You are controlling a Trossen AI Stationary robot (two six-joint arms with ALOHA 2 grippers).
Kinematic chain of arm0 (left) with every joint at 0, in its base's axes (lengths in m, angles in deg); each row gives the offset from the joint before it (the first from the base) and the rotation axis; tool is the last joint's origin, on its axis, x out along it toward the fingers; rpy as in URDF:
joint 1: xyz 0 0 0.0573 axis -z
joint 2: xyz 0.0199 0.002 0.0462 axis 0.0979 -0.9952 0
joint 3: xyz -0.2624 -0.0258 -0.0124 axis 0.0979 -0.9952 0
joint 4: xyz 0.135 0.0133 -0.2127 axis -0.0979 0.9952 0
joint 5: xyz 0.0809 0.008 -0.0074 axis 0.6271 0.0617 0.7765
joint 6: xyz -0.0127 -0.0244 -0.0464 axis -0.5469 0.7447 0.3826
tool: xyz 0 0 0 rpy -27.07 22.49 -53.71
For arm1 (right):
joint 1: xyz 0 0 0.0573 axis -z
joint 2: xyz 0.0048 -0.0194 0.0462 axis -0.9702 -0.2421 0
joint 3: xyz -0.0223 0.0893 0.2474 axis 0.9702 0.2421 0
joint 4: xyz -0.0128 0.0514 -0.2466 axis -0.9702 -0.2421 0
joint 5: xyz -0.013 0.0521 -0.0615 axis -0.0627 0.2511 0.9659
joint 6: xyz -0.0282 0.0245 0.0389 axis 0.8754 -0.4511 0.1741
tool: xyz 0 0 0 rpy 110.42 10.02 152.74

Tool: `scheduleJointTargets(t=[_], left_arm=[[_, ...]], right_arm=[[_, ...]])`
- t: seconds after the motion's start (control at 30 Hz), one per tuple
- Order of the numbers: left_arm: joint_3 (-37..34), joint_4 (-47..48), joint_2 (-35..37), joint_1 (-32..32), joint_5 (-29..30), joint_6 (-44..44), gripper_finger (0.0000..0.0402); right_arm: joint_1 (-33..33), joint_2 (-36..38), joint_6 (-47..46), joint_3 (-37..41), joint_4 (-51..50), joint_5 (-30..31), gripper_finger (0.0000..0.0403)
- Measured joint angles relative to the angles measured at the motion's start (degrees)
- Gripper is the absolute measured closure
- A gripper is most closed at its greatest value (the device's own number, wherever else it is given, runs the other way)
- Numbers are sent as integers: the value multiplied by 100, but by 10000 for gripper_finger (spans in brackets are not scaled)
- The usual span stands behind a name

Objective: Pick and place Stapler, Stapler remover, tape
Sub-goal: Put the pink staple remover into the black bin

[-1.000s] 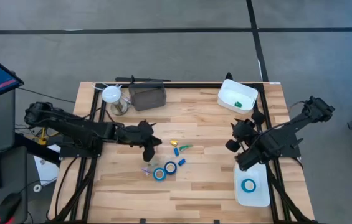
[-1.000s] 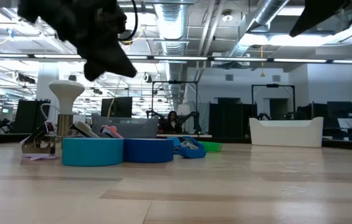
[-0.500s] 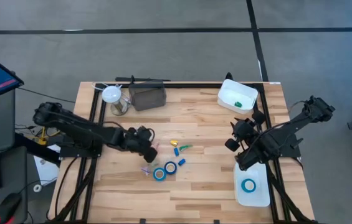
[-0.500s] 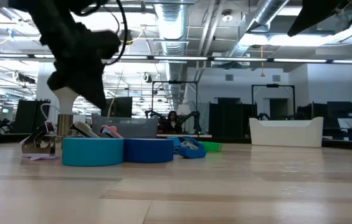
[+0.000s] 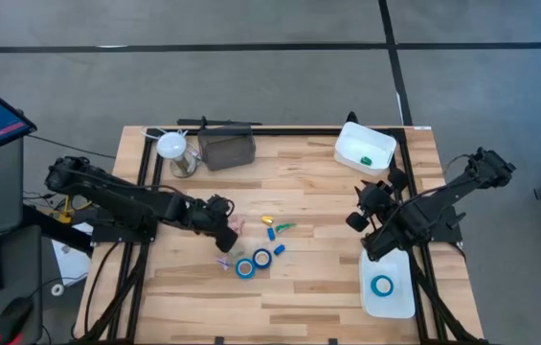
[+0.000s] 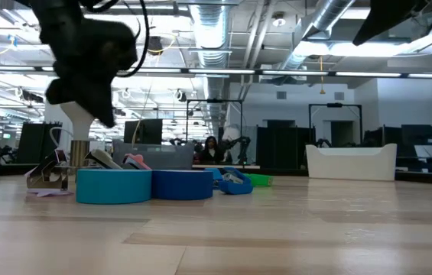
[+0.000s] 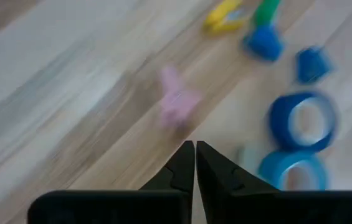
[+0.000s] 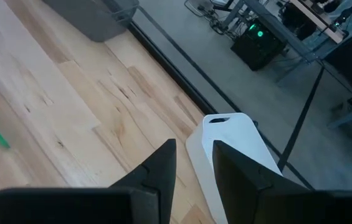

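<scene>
blue tape (image 5: 254, 262) beside left pincer (image 5: 229, 230)

The pale wooden plank bench (image 5: 308, 206) looks smooth with a soft sheen. The bright blue tape rolls (image 5: 254, 262) have white inner cores, and the white plastic trays (image 5: 363, 146) appear glossy.

The left wrist view is blurred throughout, so the pink item (image 7: 177, 104) at about 12 o'clock from the fingertips cannot be identified, and one blue tape roll (image 7: 291, 175) at 3 o'clock is partly covered by the gripper's black body. In the low view the left arm (image 6: 86, 57) is smeared and cropped at the top edge, its fingers not discernible, while the small pieces (image 6: 235, 180) behind the tape rolls overlap too much to separate. In the high view the small coloured items (image 5: 275, 228) mid-table are too tiny to name.
</scene>
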Motion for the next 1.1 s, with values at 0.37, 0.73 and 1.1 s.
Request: scheduleJointTargets(t=[0.37,0.73,1.1], left_arm=[[-501,-357,-30,-105,-426,58,281],[-673,-966,-30,-393,-382,-44,225],[-671,-1464,-264,-420,-373,-327,229]], right_arm=[[83,0,17,0,1,-2,306],[83,0,111,2,0,-5,306],[83,0,151,2,0,-4,306]])
